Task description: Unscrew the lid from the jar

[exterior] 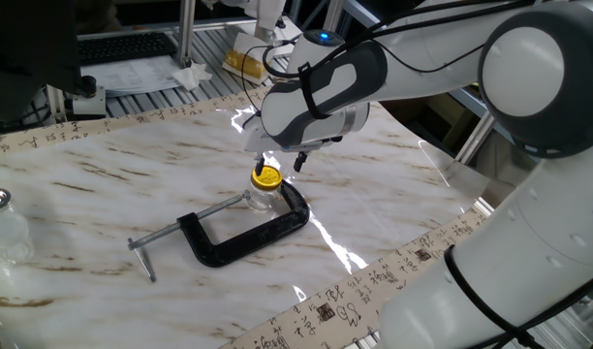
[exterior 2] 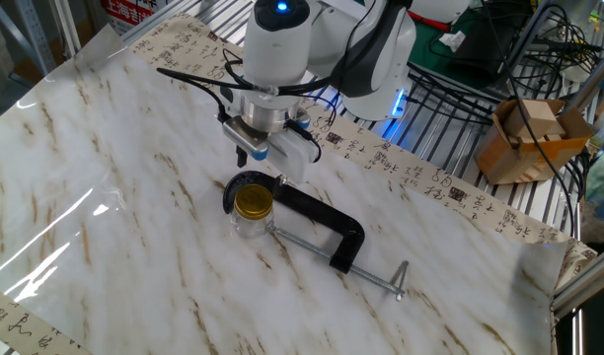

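Observation:
The yellow lid (exterior: 266, 176) sits on the small clear glass jar (exterior: 262, 199), which stands upright in the mouth of a black C-clamp (exterior: 248, 235) on the marble table. In the other fixed view the lid (exterior 2: 253, 201) shows in full on the jar (exterior 2: 251, 223), with nothing gripping it. My gripper (exterior: 280, 165) hangs just above and slightly behind the lid, its two fingers spread wider than the cap. It also shows in the other fixed view (exterior 2: 260, 160), above the clamp's (exterior 2: 317, 219) curved end.
The clamp's screw rod and handle (exterior: 146, 254) stick out to the left. A larger clear glass vessel with a silver top (exterior: 0, 225) stands at the table's left edge. Patterned tape (exterior 2: 420, 177) lines the table edges. Cardboard box (exterior 2: 524, 138) and cables lie beyond it.

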Robot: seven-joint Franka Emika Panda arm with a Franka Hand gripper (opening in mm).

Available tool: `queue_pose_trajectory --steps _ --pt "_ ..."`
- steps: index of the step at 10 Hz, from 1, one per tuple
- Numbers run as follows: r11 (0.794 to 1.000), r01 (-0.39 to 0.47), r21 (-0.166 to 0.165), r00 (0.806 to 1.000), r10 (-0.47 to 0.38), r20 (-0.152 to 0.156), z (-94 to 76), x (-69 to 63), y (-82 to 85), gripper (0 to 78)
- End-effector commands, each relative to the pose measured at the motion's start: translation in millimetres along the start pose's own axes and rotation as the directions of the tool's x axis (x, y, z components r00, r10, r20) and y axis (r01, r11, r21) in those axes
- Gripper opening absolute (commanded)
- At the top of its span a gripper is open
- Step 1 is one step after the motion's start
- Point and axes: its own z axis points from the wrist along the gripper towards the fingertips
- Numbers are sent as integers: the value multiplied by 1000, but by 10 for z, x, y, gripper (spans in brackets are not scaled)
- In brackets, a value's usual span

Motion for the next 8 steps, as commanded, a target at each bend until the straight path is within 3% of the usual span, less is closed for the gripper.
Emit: queue_pose_trajectory --steps 1,4,8 --pt "971 -238 -10 971 238 -5 170 -137 62 774" --pt "920 -392 3 920 392 -20 157 -171 62 774" --pt "821 -570 8 821 570 -22 132 -210 81 774"
